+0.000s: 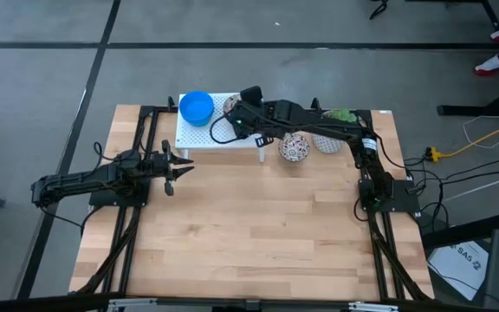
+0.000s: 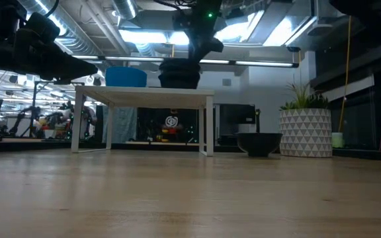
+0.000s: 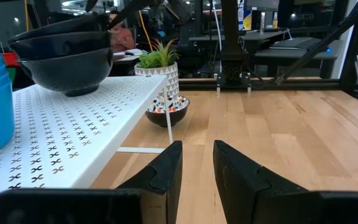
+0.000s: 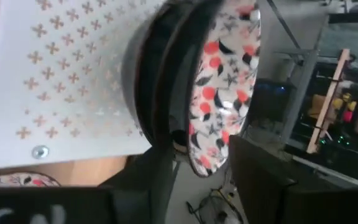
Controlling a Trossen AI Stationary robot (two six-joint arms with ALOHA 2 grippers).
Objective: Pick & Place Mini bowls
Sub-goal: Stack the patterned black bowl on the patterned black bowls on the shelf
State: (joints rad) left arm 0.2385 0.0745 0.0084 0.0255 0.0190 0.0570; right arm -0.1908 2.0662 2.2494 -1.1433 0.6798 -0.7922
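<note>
The right gripper (image 1: 236, 107) is over the white perforated shelf (image 1: 206, 137) at the far side of the table (image 1: 249, 234), reaching there across from the right side. In the right wrist view its two dark fingers (image 4: 148, 174) are spread, and the rim of the top floral bowl (image 4: 225, 87) stands in the gap between them. I cannot tell if a finger touches the rim. This bowl sits on a stack of floral bowls (image 3: 67, 53), which rests on the shelf directly under the gripper. In the left wrist view the stack looks dark from outside and I count about three bowls, but the exact number is not clear.

Just beside the right gripper, on the same shelf, there is the stack of blue bowls (image 1: 197, 107). Behind the gripper, along its own arm, one more floral bowl (image 1: 295, 146) lies on the table next to the shelf leg, and the white pot with a green plant (image 1: 332, 130) stands near it. In the low view this single bowl (image 2: 259, 143) and the pot (image 2: 305, 131) are close to each other but apart.

The left gripper (image 1: 173, 170) waits over the left part of the table, close to the shelf's near left corner, pointing toward the middle. Its fingers (image 3: 166, 171) are a little open with a narrow gap, and nothing is between them
</note>
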